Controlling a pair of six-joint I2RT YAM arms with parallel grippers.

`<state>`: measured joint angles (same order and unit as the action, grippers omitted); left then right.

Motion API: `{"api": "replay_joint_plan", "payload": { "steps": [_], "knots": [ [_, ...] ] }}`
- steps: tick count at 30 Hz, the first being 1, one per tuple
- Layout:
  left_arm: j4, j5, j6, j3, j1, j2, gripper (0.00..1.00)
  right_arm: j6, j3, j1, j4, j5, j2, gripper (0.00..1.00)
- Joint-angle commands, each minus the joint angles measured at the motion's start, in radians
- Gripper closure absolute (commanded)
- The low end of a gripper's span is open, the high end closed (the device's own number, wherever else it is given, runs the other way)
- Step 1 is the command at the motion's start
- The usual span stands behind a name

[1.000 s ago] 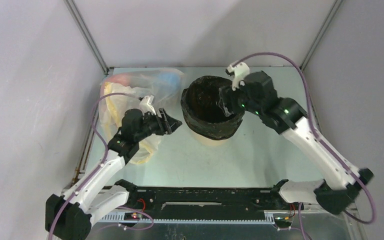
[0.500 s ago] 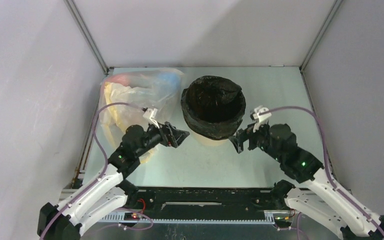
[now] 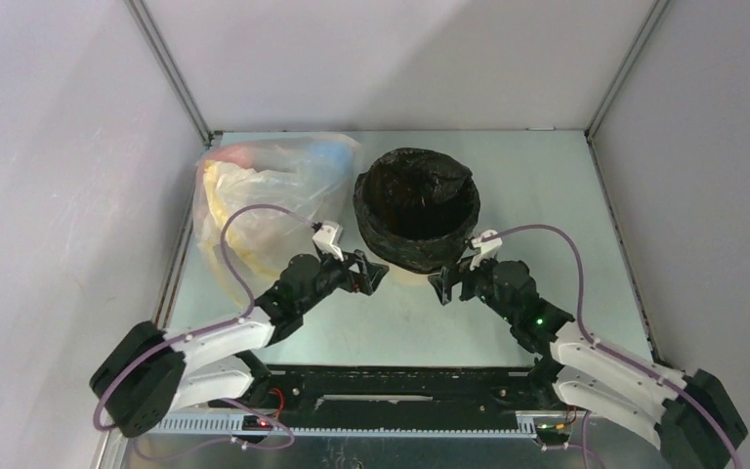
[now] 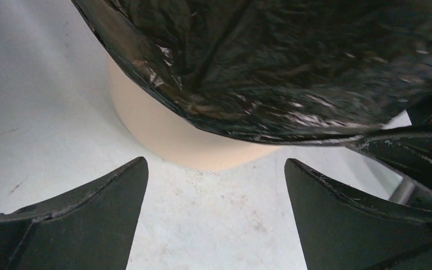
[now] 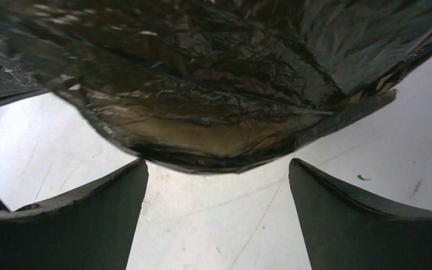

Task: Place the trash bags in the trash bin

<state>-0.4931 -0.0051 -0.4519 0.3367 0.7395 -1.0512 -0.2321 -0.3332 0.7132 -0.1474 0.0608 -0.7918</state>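
Lining tan bin (image 4: 169,135): crinkled black bag (image 3: 416,200)

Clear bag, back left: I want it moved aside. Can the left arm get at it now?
Probably yes. The left gripper is open and empty by the trash bin, and the clear bag lies just beside that arm, nothing between.

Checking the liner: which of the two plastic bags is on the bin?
The glossy black bag, folded down over the tan bin. The translucent yellow-tinted bag just lies on the table beside it.
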Motion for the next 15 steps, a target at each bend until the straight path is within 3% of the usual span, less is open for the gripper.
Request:
{"api": "replay_joint_plan", "payload": {
  "steps": [1,9,15],
  "knots": [
    [-0.246,-0.055,0.001,0.029,-0.004,-0.145,0.00,-0.003,0.035,0.001,-0.392,0.044,-0.126,0.02],
    [-0.276,-0.100,-0.054,0.230,-0.084,-0.387,0.00,-0.018,-0.123,-0.116,-0.605,-0.009,-0.437,0.03],
    [-0.234,-0.119,-0.067,0.232,-0.139,-0.353,0.00,-0.089,-0.161,-0.235,-0.583,-0.119,-0.458,0.03]
  ]
}}
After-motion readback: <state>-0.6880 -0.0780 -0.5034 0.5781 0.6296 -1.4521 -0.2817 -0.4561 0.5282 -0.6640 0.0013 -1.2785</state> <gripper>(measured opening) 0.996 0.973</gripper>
